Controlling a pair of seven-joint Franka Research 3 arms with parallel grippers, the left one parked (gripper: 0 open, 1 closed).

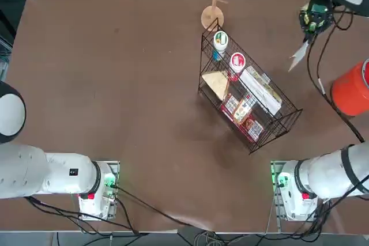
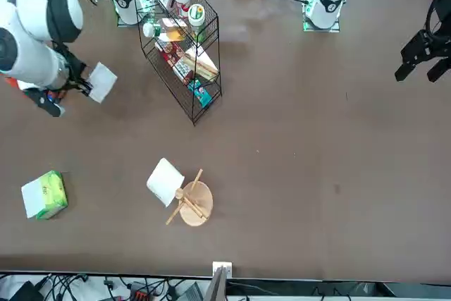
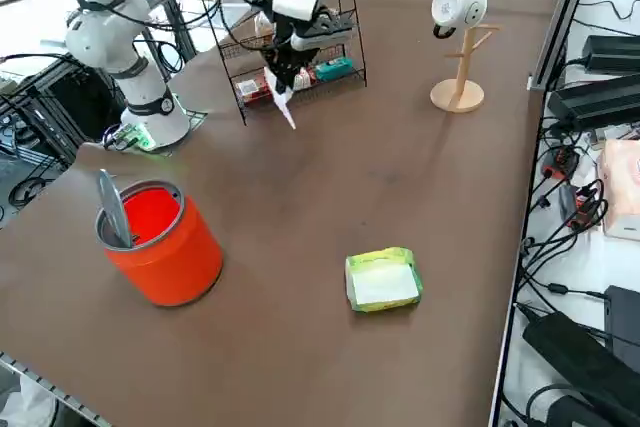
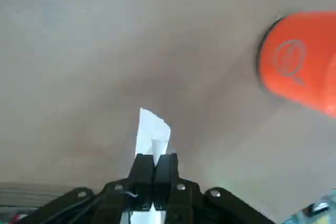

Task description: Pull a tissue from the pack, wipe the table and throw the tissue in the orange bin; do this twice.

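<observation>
Tissue (image 4: 153,134) in your right tool (image 4: 154,163)
Your tool pinches it above the worktop (image 3: 290,317), near the orange bin (image 3: 178,257).

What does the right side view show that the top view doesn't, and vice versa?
Right side view only: the green tissue pack, lying on the table, and the orange bin's open mouth with its raised lid.
Top view only: the parked left arm.
Both: the right pincer above the table, with a white tissue hanging from it; the wire basket holding items; the wooden stand with a white mug.
</observation>
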